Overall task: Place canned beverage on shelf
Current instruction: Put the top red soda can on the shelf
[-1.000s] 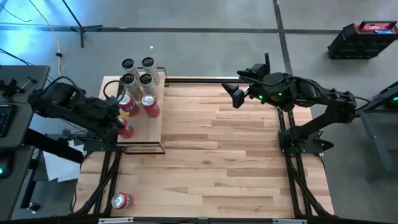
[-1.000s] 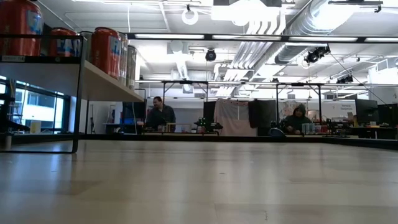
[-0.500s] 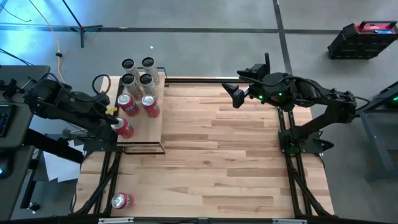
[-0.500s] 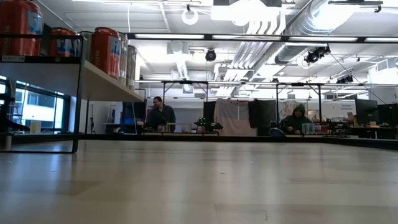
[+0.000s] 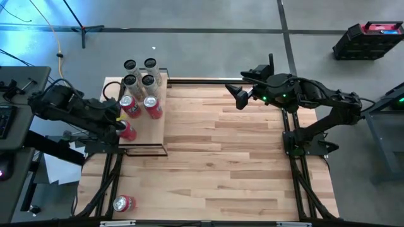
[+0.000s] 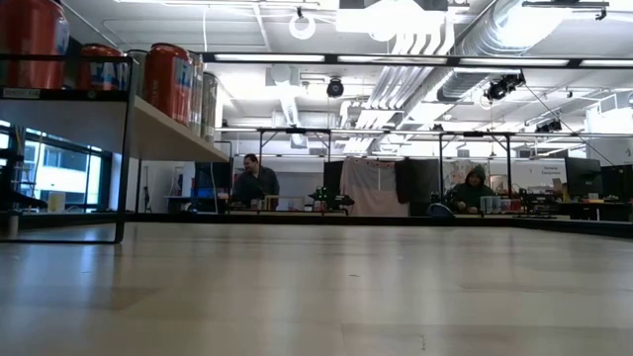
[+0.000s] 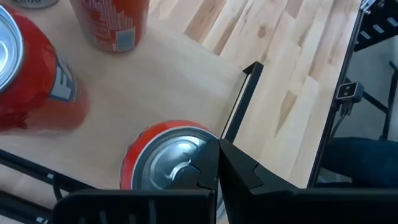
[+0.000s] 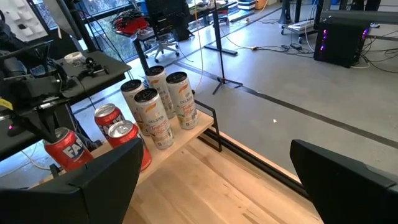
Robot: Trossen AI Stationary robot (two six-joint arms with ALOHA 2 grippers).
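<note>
The left gripper (image 5: 120, 128) is hovering with jaws closed beside a red can (image 5: 127, 130) standing on the shelf (image 5: 154, 129) at the surface's far-left corner; another can (image 5: 123, 203) is standing near the front-left corner, waiting. The right gripper's (image 5: 238, 98) jaws are gaping wide, empty.

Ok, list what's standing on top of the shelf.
On the shelf: four tall pale cans at the far end, then two red cans, then a third red can at the left tool. The arm covers part of that can.
</note>
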